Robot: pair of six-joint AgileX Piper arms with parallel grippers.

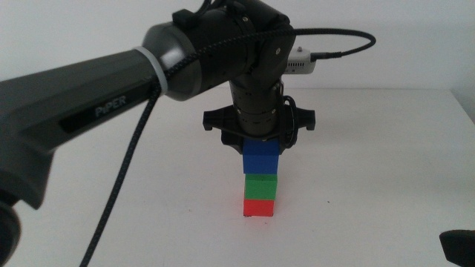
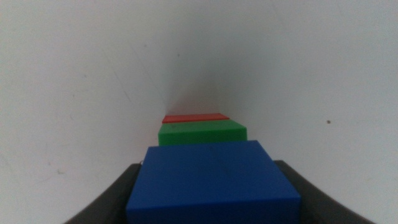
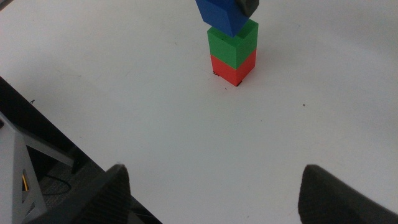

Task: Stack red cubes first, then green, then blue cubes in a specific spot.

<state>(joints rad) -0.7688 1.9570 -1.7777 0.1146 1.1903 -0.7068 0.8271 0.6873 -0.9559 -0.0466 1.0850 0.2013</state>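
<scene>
The red cube (image 1: 260,207) sits on the white table with the green cube (image 1: 260,185) stacked on it. My left gripper (image 1: 261,152) comes straight down from above and is shut on the blue cube (image 1: 261,157), which sits on or just above the green cube, slightly offset. The left wrist view shows the blue cube (image 2: 214,183) between the jaws, with the green cube (image 2: 202,132) and the red cube (image 2: 195,117) beneath. The right wrist view shows the stack from a distance: blue cube (image 3: 219,15), green cube (image 3: 231,42), red cube (image 3: 233,68). My right gripper (image 3: 221,199) is open and empty and waits at the table's near right (image 1: 459,245).
The left arm (image 1: 89,104) and its black cable (image 1: 122,185) cross the left half of the middle view. A white device (image 1: 300,63) is mounted on the left arm. The table's edge (image 3: 68,140) runs near the right gripper.
</scene>
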